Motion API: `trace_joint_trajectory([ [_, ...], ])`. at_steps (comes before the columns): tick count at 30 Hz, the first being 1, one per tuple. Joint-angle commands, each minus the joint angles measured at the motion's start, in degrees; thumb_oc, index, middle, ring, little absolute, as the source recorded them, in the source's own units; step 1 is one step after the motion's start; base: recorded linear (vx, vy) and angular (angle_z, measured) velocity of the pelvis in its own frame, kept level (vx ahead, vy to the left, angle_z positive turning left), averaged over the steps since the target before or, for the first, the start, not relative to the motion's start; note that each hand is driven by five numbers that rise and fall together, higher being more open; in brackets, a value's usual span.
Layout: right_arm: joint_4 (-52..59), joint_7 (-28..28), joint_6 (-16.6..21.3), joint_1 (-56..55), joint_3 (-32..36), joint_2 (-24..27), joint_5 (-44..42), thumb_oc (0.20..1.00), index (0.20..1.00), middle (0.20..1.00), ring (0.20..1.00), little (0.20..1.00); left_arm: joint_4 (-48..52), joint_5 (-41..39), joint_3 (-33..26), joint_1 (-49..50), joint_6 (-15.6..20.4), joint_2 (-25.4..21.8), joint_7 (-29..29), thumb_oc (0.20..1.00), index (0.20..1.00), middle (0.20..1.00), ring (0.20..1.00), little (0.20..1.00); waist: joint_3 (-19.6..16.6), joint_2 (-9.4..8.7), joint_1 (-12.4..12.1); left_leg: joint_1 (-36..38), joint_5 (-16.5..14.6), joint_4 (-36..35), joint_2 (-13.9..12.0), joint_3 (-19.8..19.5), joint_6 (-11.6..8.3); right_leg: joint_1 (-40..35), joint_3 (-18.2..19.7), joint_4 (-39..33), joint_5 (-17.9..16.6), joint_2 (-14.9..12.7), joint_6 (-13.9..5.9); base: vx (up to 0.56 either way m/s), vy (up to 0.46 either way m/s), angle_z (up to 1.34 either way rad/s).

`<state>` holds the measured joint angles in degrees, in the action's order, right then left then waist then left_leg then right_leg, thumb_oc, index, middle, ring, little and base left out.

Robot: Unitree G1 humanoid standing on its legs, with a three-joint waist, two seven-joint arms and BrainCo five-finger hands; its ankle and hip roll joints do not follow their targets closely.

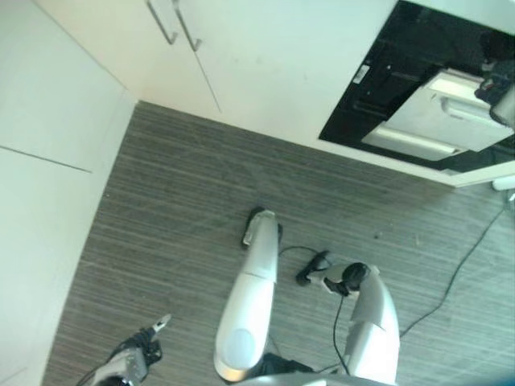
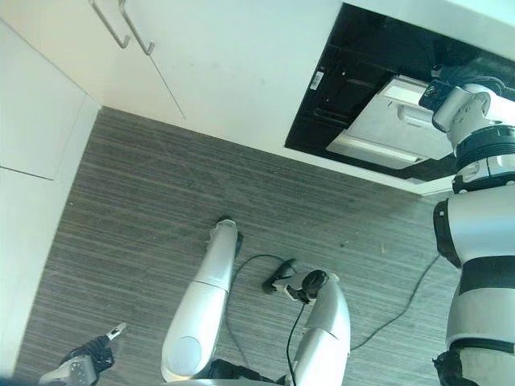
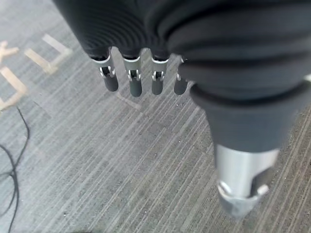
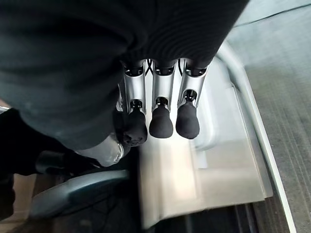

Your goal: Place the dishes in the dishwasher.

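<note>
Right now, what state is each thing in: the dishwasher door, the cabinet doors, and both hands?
Dishwasher door: open, lowered out from the dark dishwasher opening.
Cabinet doors: closed, bar handles untouched.
Left hand: open, fingers hanging straight above the striped floor, holding nothing.
Right hand: closed, fingers over the dishwasher door, holding nothing that I can see.

Dishwasher [image 2: 378, 104] open, dark cavity in white cabinetry, pale door [image 2: 394, 125] lowered

Bright, even light w/ bluish tint; wrist views soft up close, dishwasher door [image 4: 204, 184] motion-blurred.
</note>
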<state>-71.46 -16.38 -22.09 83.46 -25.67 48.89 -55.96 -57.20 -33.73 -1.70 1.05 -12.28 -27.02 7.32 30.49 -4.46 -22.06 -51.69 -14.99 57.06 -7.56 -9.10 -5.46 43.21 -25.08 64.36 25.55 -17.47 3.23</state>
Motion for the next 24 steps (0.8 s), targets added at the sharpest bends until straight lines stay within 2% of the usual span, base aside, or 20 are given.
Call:
trace_joint_trajectory([
  [1, 7.07, 7.62, 5.70, -1.08, 5.33, 3.42, 3.09, 0.200, 0.200, 0.200, 0.200, 0.200, -4.82, 2.38, -0.91, 5.77, 2.08, -4.45, 0.38, 1.000, 1.000, 1.000, 1.000, 1.000, -3.41, -1.74, -3.37, 1.96, 6.95, -8.57, -2.82, 0.95, 2.04, -3.00, 6.80, -1.18, -5.45, -4.04, -4.28, 0.00, -0.076, 0.09],
  [3, 12.09, 11.59, 7.87, -8.82, 8.37, 3.90, 3.84, 0.200, 0.200, 0.200, 0.200, 0.200, -5.34, 1.46, -1.43, 5.67, 3.30, -4.11, 0.29, 1.000, 1.000, 1.000, 1.000, 1.000, -3.48, -2.89, -2.06, 3.70, 6.74, -9.65, -3.50, 1.35, 2.28, -5.03, 6.26, -3.92, -6.53, -3.24, -4.66, -0.08, -0.025, -0.15],
  [4, 14.60, 11.53, 8.69, -11.73, 9.70, 3.74, 5.23, 0.200, 0.200, 0.200, 0.200, 0.200, -5.40, 1.10, -1.50, 5.51, 3.51, -3.84, 0.49, 1.000, 1.000, 1.000, 1.000, 1.000, -3.61, -3.16, -1.51, 4.22, 6.60, -9.98, -3.67, 1.59, 2.37, -5.47, 6.20, -4.64, -6.81, -3.08, -4.82, -0.11, -0.010, -0.34],
  [7, 30.86, 11.91, 12.39, -25.32, 12.02, 3.41, 20.35, 0.200, 0.200, 0.200, 0.200, 0.200, -4.38, -2.75, -1.63, 4.04, 3.91, -2.21, 2.66, 1.000, 1.000, 1.000, 1.000, 1.000, -4.37, -4.32, 2.21, 6.88, 6.48, -12.24, -4.29, 3.42, 2.64, -7.70, 6.47, -9.11, -8.32, -1.14, -5.35, -0.13, 0.046, 0.26],
  [10, 41.94, 12.43, 12.97, -33.80, 15.94, 1.71, 22.00, 0.200, 0.200, 0.200, 0.200, 0.200, -2.38, -6.74, -0.76, 1.85, 3.39, -0.92, 4.85, 1.000, 1.000, 1.000, 1.000, 1.000, -4.93, -4.21, 5.35, 9.36, 6.74, -15.49, -4.70, 5.16, 2.69, -9.58, 7.38, -13.29, -9.16, 0.18, -5.92, -0.14, 0.131, -0.53],
  [12, 49.94, 13.19, 13.52, -42.30, 20.32, -1.90, 24.13, 0.200, 0.200, 0.200, 0.200, 0.200, -0.91, -9.71, -0.17, -1.02, 3.02, 0.36, 7.06, 1.000, 1.000, 1.000, 1.000, 1.000, -5.73, -3.93, 8.23, 12.03, 7.15, -19.07, -4.71, 6.86, 2.45, -11.86, 8.47, -17.92, -9.97, 1.09, -6.68, -0.14, 0.167, -0.36],
  [16, 56.55, 13.98, 14.01, -51.31, 22.53, -6.32, 29.79, 0.200, 0.200, 0.200, 0.200, 0.200, 0.76, -13.59, 0.48, -4.67, 1.72, 2.39, 8.63, 1.000, 1.000, 1.000, 1.000, 1.000, -6.84, -2.36, 12.22, 16.62, 7.11, -23.16, -3.98, 9.60, 2.12, -15.50, 10.00, -24.90, -11.51, 1.58, -7.58, -0.10, 0.225, -0.30],
  [17, 57.18, 15.01, 13.57, -52.86, 22.73, -7.14, 30.82, 0.200, 0.200, 0.200, 0.200, 0.200, 1.16, -14.08, 0.59, -5.14, 1.71, 2.85, 8.75, 1.000, 1.000, 1.000, 1.000, 1.000, -7.02, -2.04, 12.80, 17.51, 7.20, -23.97, -3.81, 10.07, 2.05, -16.18, 10.20, -26.00, -11.84, 1.64, -7.76, -0.06, 0.218, -0.18],
  [21, 55.23, 16.38, 15.83, -60.15, 22.13, -11.70, 36.14, 0.200, 0.200, 0.200, 0.200, 0.200, 4.20, -16.51, 1.67, -6.91, 3.43, 5.46, 8.36, 1.000, 1.000, 1.000, 1.000, 1.000, -8.06, -0.21, 15.09, 23.90, 7.61, -29.65, -2.16, 12.63, 1.82, -21.66, 10.62, -34.99, -14.76, 0.84, -9.41, -0.05, 0.362, -0.03],
  [22, 53.96, 15.99, 18.34, -63.42, 21.12, -13.03, 42.12, 0.200, 0.200, 0.200, 0.200, 0.200, 6.44, -17.30, 1.73, -7.24, 3.87, 6.38, 8.04, 1.000, 1.000, 1.000, 1.000, 1.000, -8.74, 0.36, 15.65, 26.11, 9.20, -32.62, -0.97, 13.81, 2.39, -24.20, 10.01, -40.12, -18.23, 0.03, -9.82, -0.04, 0.463, 0.02],
  [23, 50.94, 16.01, 19.17, -67.59, 21.31, -15.31, 38.29, 0.209, 0.209, 0.209, 0.209, 0.209, 8.75, -16.96, 1.96, -7.36, 4.68, 7.13, 6.72, 1.000, 1.000, 1.000, 1.000, 1.000, -9.83, 0.65, 15.77, 29.50, 9.26, -35.83, 0.70, 14.75, 2.62, -28.96, 9.35, -45.51, -20.69, -0.87, -10.68, -0.02, 0.507, 0.40],
  [24, 46.66, 16.31, 21.42, -70.23, 21.48, -17.48, 40.09, 0.539, 0.539, 0.539, 0.539, 0.539, 9.28, -16.70, 1.98, -7.45, 6.51, 7.58, 4.78, 1.000, 1.000, 1.000, 1.000, 1.000, -10.90, 0.81, 15.56, 31.87, 9.44, -38.20, 1.82, 14.77, 2.96, -32.42, 9.00, -47.78, -21.65, -1.17, -10.97, 0.15, 0.387, 0.51],
])
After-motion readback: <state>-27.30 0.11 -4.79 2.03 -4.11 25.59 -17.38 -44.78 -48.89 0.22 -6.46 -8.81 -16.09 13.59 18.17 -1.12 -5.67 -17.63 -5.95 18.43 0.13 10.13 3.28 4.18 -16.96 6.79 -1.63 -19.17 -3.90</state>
